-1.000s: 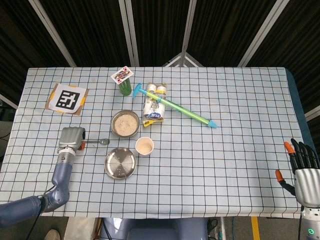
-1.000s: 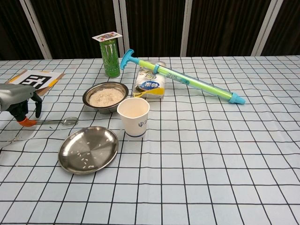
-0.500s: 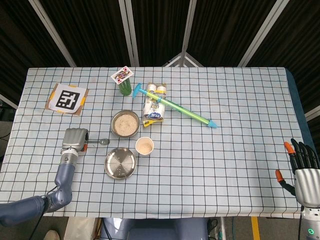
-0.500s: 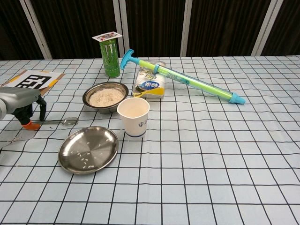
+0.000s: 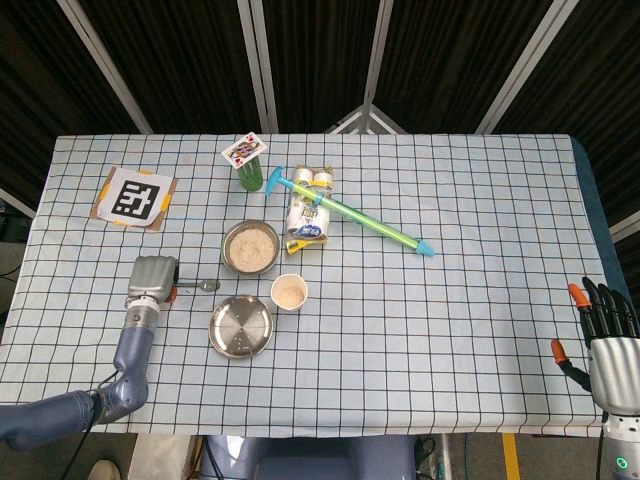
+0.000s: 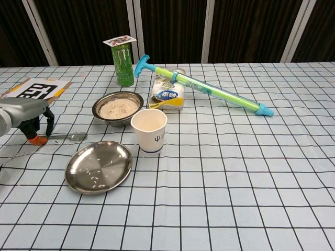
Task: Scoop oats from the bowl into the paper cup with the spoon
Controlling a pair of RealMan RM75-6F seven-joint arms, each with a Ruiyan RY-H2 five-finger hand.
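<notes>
Overhead view of a table (image 5: 480,330) under a blue-checked cloth. Near the middle a metal bowl (image 5: 251,247) holds pale oats, with a paper cup (image 5: 289,292) just beside it toward the robot and an almost empty steel plate (image 5: 241,326) left of the cup. A spoon (image 5: 197,286) lies flat left of the bowl, its handle reaching under the left hand (image 5: 151,282); whether the fingers pinch it cannot be told here. The right hand (image 5: 603,330) sits at the far right edge, fingers spread, holding nothing. A green can (image 5: 250,174), a snack bag (image 5: 308,222) and a water squirter (image 5: 350,212) lie behind the bowl.

Chest view: the left hand (image 6: 30,117) hangs over the spoon (image 6: 69,137) handle's end with dark fingers curled downward around it; actual grip is unclear. Bowl (image 6: 118,108), cup (image 6: 149,131) and plate (image 6: 98,166) cluster centre-left.
</notes>
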